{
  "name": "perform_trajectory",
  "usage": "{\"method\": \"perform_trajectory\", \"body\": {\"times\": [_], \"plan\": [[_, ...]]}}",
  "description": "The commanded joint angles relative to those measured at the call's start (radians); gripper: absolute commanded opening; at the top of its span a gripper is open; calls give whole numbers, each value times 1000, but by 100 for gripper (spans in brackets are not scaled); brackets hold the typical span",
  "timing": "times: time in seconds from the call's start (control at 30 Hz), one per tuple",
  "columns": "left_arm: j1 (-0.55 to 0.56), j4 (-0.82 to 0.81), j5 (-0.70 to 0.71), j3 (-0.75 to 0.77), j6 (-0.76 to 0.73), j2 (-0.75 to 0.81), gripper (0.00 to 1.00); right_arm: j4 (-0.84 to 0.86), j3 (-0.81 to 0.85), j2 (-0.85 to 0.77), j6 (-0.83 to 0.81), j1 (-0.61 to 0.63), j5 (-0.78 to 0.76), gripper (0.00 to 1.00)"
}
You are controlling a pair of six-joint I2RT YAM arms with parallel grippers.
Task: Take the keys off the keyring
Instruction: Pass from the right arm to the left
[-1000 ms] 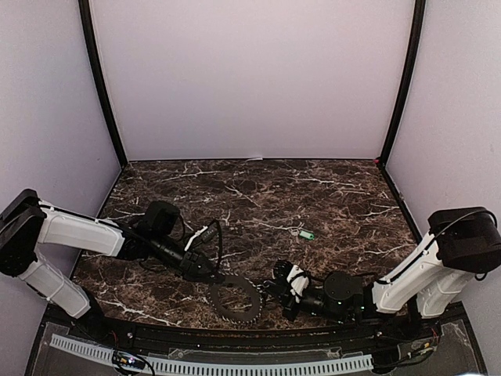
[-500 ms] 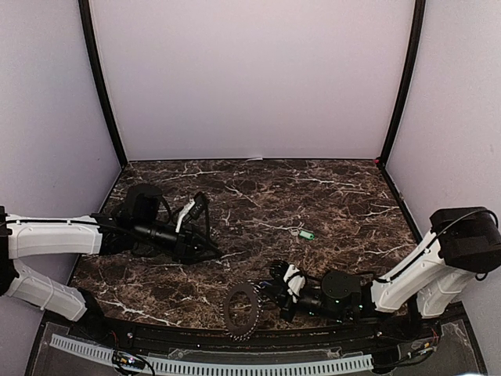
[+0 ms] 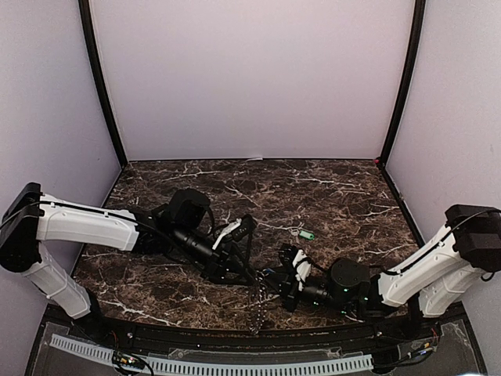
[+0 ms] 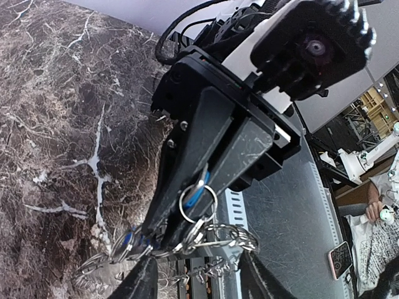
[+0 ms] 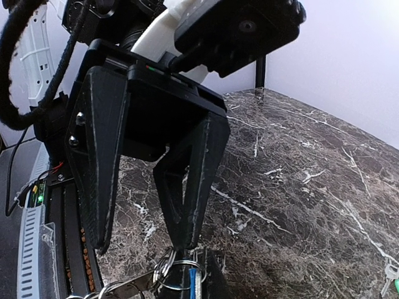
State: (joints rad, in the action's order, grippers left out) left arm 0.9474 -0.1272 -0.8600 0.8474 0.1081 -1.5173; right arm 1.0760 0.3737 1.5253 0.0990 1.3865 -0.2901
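Top external view: the left gripper [image 3: 243, 265] had backed off toward its own side half a second ago, and now it's swung back in, nose to nose with the right gripper [image 3: 272, 280] near the front of the dark marble-patterned tabletop [image 3: 329, 196]. The flat dark-grey toothed keyring [image 3: 256, 305] was hanging face-on 1 second back; now it dangles edge-on below where the 2 grippers meet. In the left wrist view, the right gripper's fingers are pinched together on a tiny blue-headed plastic key [image 4: 196, 190] with a bunch of thin wire split rings [image 4: 198, 202] looped around it. The right wrist view shows the left gripper's fingers spread apart with nothing between them, just above those rings. 1 small green-headed key [image 3: 307, 234] already lies loose on the marble, well apart from both arms. So my read is 1 key done, the blue ones still attached, and the left side is lining up for a fresh grab on the rings while the right holds everything up.
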Motion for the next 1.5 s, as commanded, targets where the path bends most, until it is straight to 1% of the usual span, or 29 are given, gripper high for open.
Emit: {"method": "perform_trajectory", "body": {"times": [0.0, 0.2, 0.53, 0.67, 0.87, 1.0, 1.13, 1.17, 1.27, 1.33, 1.47], "plan": [[2, -49, -55, 8, -10, 8, 45, 50, -3, -31, 32, -11, 17, 0], [9, -90, -58, 6, 11, -14, 43, 50, -3, -37, 33, -18, 26, 0], [17, -151, -53, 5, 48, -34, 30, 38, 6, -28, 43, -27, 29, 0], [19, -167, -49, 5, 63, -42, 22, 38, 11, -25, 45, -28, 26, 0], [25, -188, -25, 4, 80, -50, 20, 38, 14, -22, 44, -30, 23, 0], [26, -210, -39, 1, 94, -48, 14, 9, 16, -17, 50, -31, 19, 0], [27, -215, -55, 0, 107, -45, 1, 4, 15, -11, 54, -33, 12, 0], [27, -212, -51, -1, 107, -39, 0, -2, 16, -10, 54, -35, 11, 0], [27, -162, -24, 2, 87, -9, 0, -36, 17, -9, 51, -35, 3, 0], [27, -101, 7, 17, 70, 12, 0, -69, 21, -11, 42, -35, 2, 0], [27, 123, 106, 120, -5, 29, 0, -151, 39, -22, 8, -35, 0, 0]]}}
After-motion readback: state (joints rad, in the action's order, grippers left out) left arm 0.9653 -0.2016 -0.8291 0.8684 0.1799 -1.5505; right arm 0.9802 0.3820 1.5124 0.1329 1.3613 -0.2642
